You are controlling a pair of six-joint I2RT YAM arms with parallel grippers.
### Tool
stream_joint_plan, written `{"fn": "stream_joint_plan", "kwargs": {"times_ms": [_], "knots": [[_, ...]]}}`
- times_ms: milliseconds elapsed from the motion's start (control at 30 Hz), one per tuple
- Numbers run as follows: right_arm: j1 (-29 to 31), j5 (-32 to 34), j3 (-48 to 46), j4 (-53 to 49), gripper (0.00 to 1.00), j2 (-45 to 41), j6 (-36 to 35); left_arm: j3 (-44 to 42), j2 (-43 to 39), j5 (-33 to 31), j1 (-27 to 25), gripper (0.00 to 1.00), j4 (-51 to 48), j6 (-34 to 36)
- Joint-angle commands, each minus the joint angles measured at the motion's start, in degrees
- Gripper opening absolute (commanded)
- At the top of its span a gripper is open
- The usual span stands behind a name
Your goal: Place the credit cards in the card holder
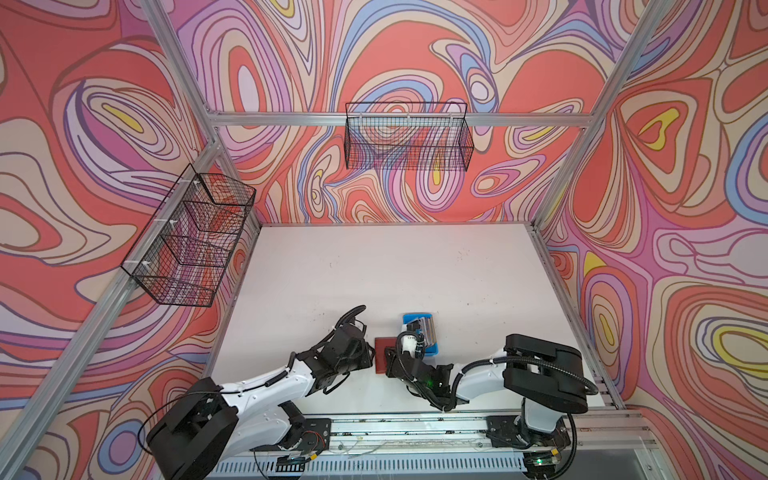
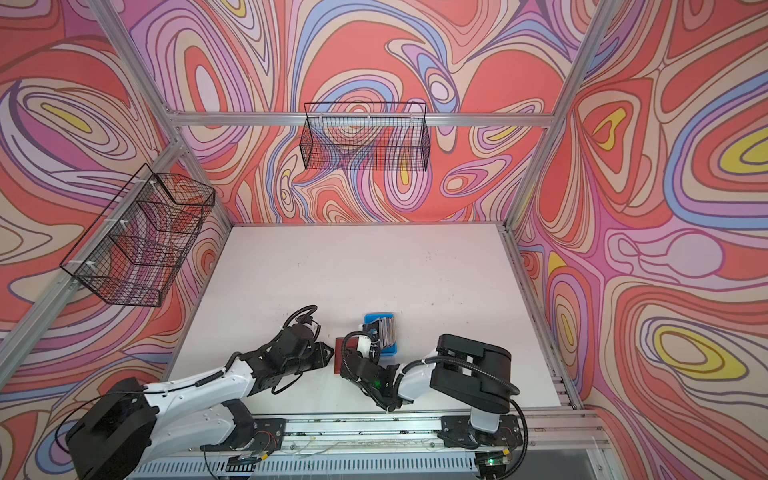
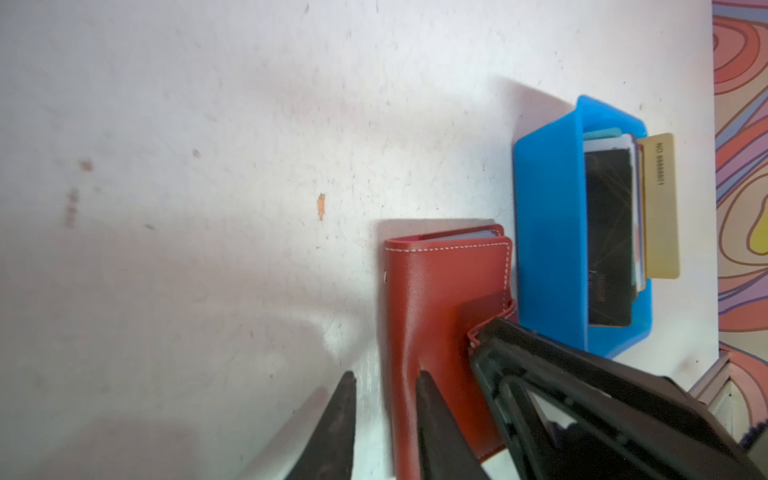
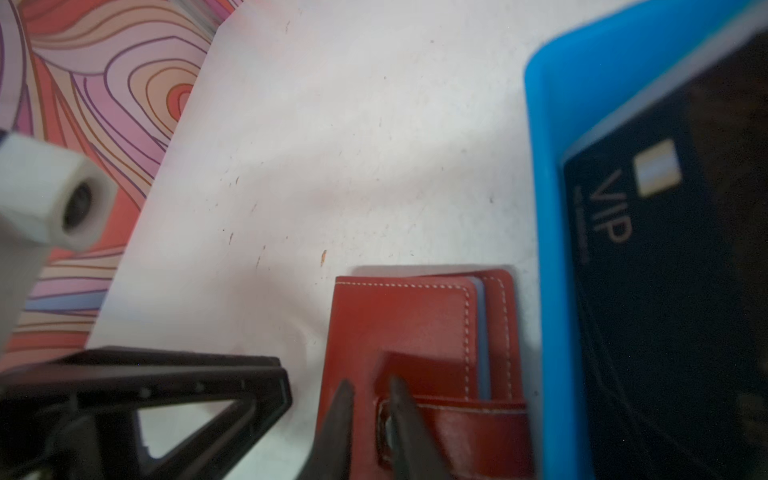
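The card holder (image 3: 449, 282) is a red-brown stitched wallet lying closed on the white table, with its snap tab (image 4: 457, 424) wrapped over the cover. In both top views it shows between the two grippers (image 1: 382, 353) (image 2: 343, 347). My left gripper (image 3: 384, 374) is open at the spine edge, one finger over the cover and one over the bare table. My right gripper (image 4: 370, 384) is open by a narrow gap at the tab's end. The credit cards (image 3: 609, 232) stand in a blue tray (image 3: 548, 228) right beside the holder. A black VIP card (image 4: 665, 249) faces outward and a gold card (image 3: 660, 208) sticks out behind.
The tray (image 1: 432, 353) touches or nearly touches the holder's far side. Two black wire baskets hang on the walls, one at the back (image 1: 407, 137) and one at the left (image 1: 191, 241). An aluminium rail (image 1: 415, 428) runs along the table's front edge.
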Motion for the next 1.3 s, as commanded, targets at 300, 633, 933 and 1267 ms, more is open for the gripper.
{"fn": "stream_joint_plan", "kwargs": {"times_ms": [300, 633, 933, 1267], "knots": [[-0.05, 17.03, 27.55, -43.87, 0.92, -22.47, -23.75, 15.32, -26.43, -36.88, 2.09, 0.95, -19.54, 21.94], [-24.6, 22.17, -6.79, 8.72, 0.98, -39.98, -59.48, -12.15, -22.4, -52.61, 4.77, 1.0, 37.18, 60.28], [-56.22, 9.13, -17.73, 22.24, 0.98, -23.95, -56.08, -6.31, 9.5, -47.07, 25.67, 1.0, 46.25, 48.32], [-57.11, 4.32, -12.62, 26.99, 0.97, -10.16, -60.22, -0.58, 11.81, -40.25, 29.1, 1.0, 35.1, 49.9]]}}
